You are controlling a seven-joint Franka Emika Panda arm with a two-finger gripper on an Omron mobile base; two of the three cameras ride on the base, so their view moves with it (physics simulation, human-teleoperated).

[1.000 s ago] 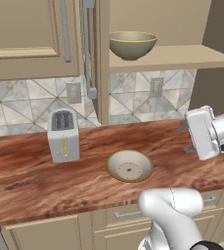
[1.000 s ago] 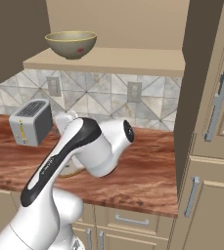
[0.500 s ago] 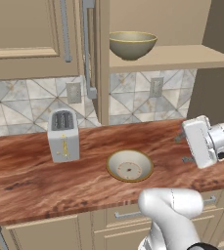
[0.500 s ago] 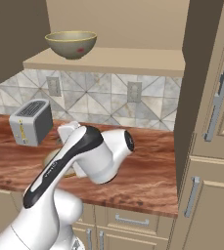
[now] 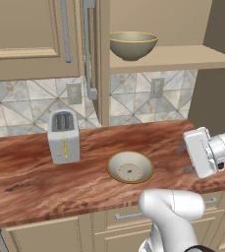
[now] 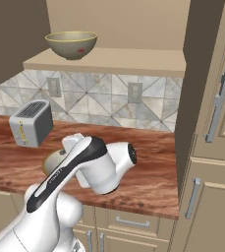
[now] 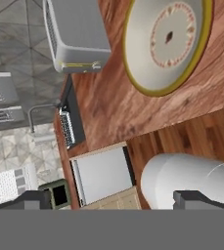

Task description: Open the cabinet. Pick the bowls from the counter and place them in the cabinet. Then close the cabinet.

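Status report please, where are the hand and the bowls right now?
Hand open, empty, above the counter. Deep bowl on cabinet shelf; shallow bowl on counter. Toaster stands clear.

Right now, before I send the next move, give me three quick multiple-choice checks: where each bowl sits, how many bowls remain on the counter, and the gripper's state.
1. Where is the deep bowl?
A. On the cabinet shelf
B. On the counter beside the toaster
C. In the gripper

2. How many bowls lie on the counter?
A. None
B. One
C. Two

3. How is the gripper?
A. Shut on the shallow bowl
B. Shut and empty
C. Open and empty

Key: 1 A, the deep bowl stands on the cabinet shelf. 2 B, the shallow bowl alone lies on the counter, right of the toaster. 3 C, the gripper has its tips wide apart with nothing between them.
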